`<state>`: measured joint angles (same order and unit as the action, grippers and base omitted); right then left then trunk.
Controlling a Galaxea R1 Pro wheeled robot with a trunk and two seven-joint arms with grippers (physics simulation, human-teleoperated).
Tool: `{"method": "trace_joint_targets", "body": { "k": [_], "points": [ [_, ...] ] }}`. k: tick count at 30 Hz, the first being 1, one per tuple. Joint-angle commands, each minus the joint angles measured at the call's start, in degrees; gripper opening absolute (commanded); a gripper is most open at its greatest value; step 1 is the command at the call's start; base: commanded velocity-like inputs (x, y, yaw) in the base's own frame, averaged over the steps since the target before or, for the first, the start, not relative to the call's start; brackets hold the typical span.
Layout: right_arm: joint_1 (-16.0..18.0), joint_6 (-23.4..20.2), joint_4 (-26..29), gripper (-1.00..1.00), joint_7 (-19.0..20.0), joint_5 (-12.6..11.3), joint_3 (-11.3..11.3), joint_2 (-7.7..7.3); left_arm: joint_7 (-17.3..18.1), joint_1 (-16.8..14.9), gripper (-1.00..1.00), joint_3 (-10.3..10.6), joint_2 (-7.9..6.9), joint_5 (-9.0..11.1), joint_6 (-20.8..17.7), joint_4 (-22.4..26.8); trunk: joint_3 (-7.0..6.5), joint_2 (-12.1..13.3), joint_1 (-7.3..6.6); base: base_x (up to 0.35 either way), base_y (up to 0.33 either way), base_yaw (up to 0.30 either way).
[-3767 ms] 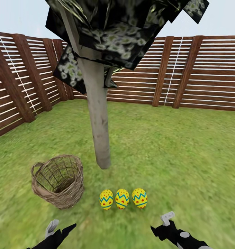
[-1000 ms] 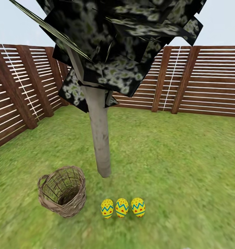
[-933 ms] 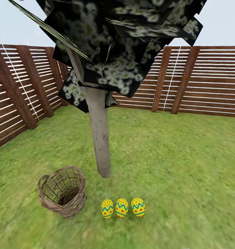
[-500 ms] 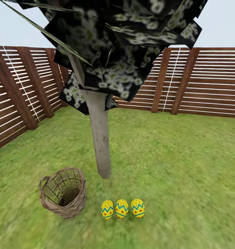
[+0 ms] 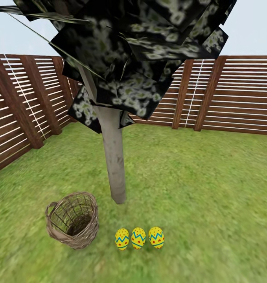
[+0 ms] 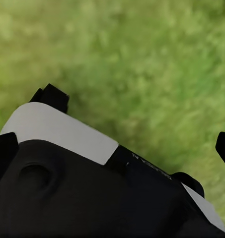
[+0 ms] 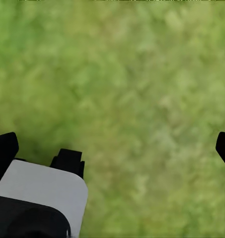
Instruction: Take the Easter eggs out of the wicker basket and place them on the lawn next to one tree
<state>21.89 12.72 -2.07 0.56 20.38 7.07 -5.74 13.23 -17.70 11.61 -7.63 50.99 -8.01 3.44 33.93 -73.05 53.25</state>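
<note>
Left gripper (image 6: 112, 144) seemingly open, eggs (image 5: 138, 238) beside tree (image 5: 113, 165)

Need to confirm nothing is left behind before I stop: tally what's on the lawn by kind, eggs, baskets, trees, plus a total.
Easter eggs: 3, in a row on the grass near the trunk
Wicker basket: 1, no egg visible inside
Tree: 1
Total: 5

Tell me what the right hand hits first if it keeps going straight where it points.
Most likely the lawn: the right wrist view looks past the fingertips onto bare grass, nothing between. How far off is unclear.
</note>
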Motion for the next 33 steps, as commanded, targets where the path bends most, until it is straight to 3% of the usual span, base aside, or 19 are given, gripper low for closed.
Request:
{"method": "trace_joint_targets", "body": {
  "k": [1,5,19,33],
  "points": [
    [0.1,0.4,-0.2,1.0,0.1,0.4,0.5,-0.01,0.1,0.0,1.0,0.4,-0.02,0.6,-0.3,-0.2,-0.14,0.4,-0.23,0.0,0.0,0.0],
    [0.1,0.4,-0.2,1.0,0.1,0.4,0.5,0.08,0.1,0.0,1.0,0.4,0.19,0.6,-0.3,-2.0,-0.86,2.0,-1.11,0.0,0.0,0.0],
    [0.1,-0.3,-0.3,1.0,0.1,0.3,0.5,0.11,0.2,0.0,1.0,0.3,-0.3,1.0,-0.4,-2.4,-0.86,2.0,-1.11,0.0,0.0,0.0],
    [0.1,-0.2,-0.3,1.0,0.2,0.4,0.5,0.54,0.2,0.0,1.0,0.4,-2.21,0.8,-0.3,-4.9,-0.86,2.0,-1.11,0.0,0.0,0.0]
  ]
}}
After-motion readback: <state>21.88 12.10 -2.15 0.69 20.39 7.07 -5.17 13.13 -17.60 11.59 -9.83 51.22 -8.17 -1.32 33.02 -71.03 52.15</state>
